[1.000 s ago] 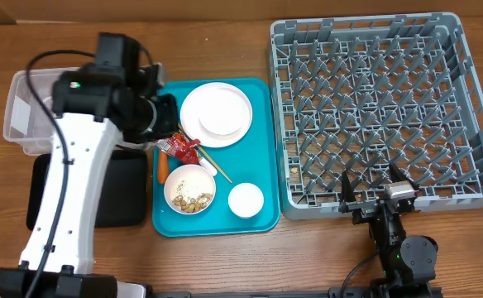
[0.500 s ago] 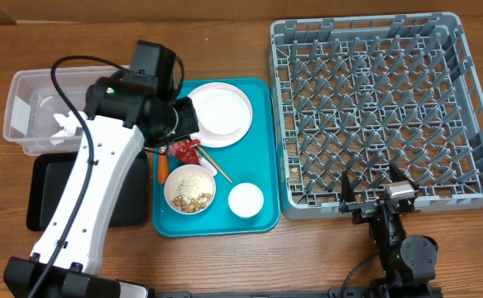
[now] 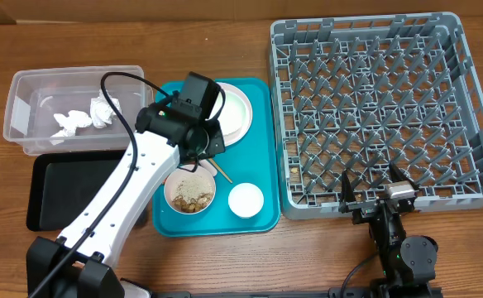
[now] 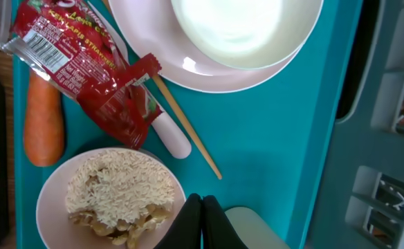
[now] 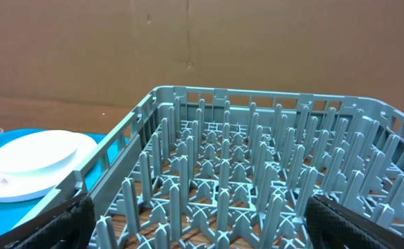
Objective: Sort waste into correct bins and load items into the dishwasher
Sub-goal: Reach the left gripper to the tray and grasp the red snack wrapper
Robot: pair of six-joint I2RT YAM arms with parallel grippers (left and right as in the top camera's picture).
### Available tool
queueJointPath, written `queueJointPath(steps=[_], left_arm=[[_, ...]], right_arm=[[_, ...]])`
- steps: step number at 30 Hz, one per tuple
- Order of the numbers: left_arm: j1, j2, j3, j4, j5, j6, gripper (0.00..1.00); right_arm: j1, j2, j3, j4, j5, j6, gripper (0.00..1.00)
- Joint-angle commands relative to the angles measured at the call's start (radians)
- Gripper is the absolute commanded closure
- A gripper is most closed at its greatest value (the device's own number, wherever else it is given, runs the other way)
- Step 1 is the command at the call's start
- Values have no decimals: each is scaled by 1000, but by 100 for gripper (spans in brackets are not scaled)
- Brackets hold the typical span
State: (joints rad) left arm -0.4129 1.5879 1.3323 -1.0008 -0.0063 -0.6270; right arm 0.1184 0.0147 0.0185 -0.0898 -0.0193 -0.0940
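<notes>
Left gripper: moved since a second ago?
Yes. The left gripper swung right in the overhead view, from beside the clear tub to above the teal tray.

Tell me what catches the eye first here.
The shut left gripper hangs over the teal tray, where a red wrapper, carrot and rice bowl sit. The big grey rack fills the right; paper wads lie in the clear tub at far left.

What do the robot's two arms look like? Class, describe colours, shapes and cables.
The left arm has a long white link, black joints and a looping black cable. The right arm is compact and black, with a silvery block and tapered black fingers.
</notes>
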Motion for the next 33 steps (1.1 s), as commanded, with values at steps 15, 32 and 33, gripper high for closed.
queueJointPath(steps=[15, 32, 33], left_arm=[[-10, 3, -38, 2, -60, -23, 96], [-26, 7, -38, 23, -129, -24, 96], [-26, 7, -38, 23, -132, -25, 96]], right_arm=[[-3, -10, -11, 6, 2, -4, 0], [-3, -10, -11, 6, 2, -4, 0], [-3, -10, -11, 6, 3, -4, 0]])
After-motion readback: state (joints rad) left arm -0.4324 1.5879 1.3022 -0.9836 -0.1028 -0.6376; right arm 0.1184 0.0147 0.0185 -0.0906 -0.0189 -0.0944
